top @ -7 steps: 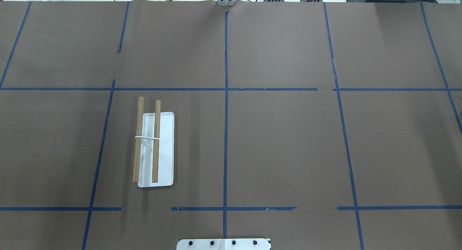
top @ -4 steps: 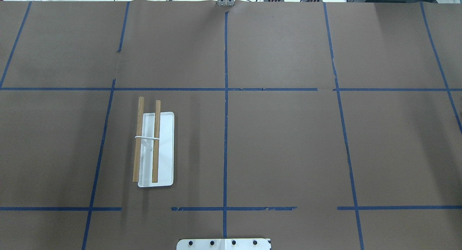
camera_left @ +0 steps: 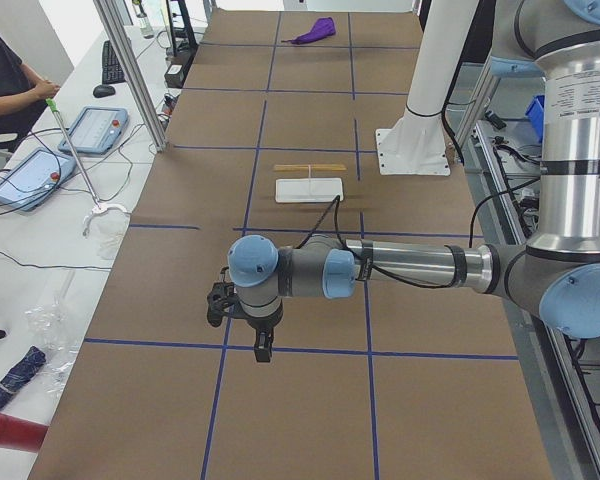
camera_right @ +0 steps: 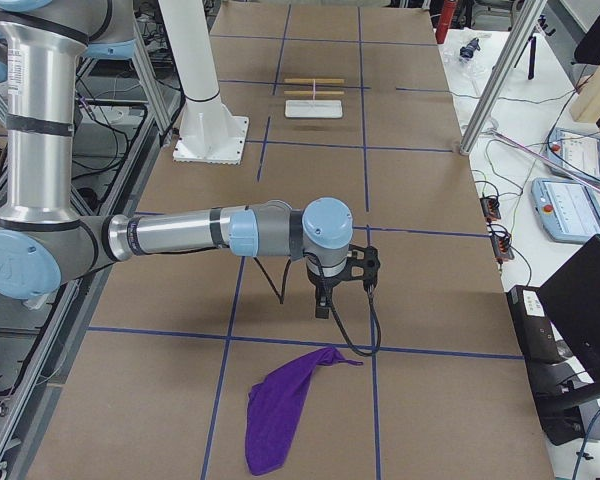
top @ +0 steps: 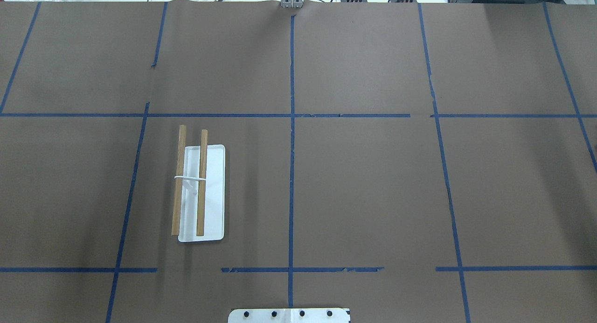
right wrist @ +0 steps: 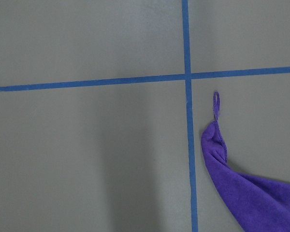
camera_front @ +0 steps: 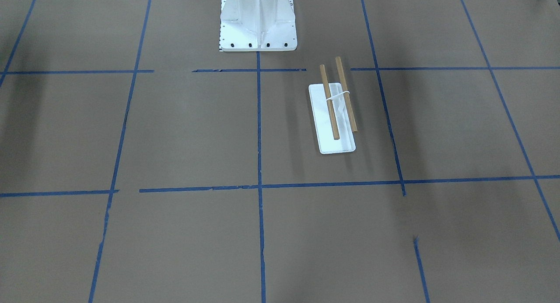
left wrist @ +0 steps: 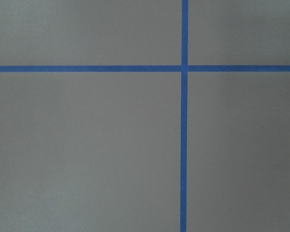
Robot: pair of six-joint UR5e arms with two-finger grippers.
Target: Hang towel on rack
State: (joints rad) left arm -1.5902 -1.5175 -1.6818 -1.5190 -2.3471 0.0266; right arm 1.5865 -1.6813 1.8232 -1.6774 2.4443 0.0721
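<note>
Front view: the rack point(camera_front: 332, 119) stands on the desk point(camera_front: 175, 132).
Left view: the left end effector point(camera_left: 263, 345) hovers, the rack well beyond it; I cannot tell its opening.
Right view: the towel point(camera_right: 280, 405) lies near the right end effector point(camera_right: 322, 305), whose opening is equally unclear.

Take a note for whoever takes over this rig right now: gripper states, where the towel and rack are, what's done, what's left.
The left gripper hangs over bare table; open or shut, cannot tell.
The right gripper hangs above the table beside the towel; open or shut, cannot tell.
The towel lies crumpled at the robot's right end, not gripped.
The rack stands on the robot's left half, its dowels bare.
Done: nothing.
Left: grasp the towel, carry it across, drape it over the dowels.
</note>
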